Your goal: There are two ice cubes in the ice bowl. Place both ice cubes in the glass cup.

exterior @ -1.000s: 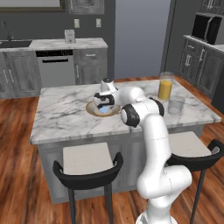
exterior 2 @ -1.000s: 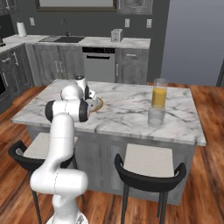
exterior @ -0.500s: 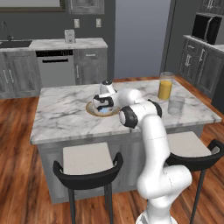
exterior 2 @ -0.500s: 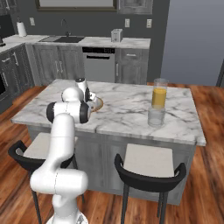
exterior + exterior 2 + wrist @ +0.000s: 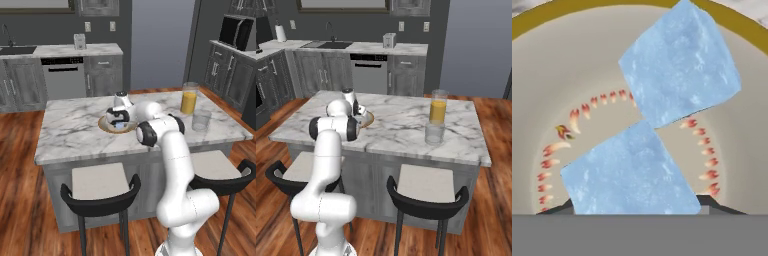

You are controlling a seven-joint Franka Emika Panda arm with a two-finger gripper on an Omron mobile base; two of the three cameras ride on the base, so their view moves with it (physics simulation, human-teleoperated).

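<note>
The ice bowl (image 5: 542, 75) is tan inside with a golden-brown rim, and both pale-blue ice cubes lie in it. One ice cube (image 5: 679, 65) lies farther in. The nearer ice cube (image 5: 627, 175) sits between the dark fingertips (image 5: 717, 206) of my gripper (image 5: 637, 207), which flank it closely. Whether they press on it I cannot tell. On the marble island my gripper (image 5: 119, 120) reaches down into the ice bowl (image 5: 104, 126) (image 5: 369, 119). The clear glass cup (image 5: 201, 120) (image 5: 434, 134) stands well apart, near the island's right end.
A taller glass of orange liquid (image 5: 189, 98) (image 5: 438, 107) stands just behind the glass cup. Two black stools (image 5: 100, 192) (image 5: 426, 192) sit under the island's front edge. Bare marble (image 5: 70, 130) lies between the bowl and the cup and to the bowl's left.
</note>
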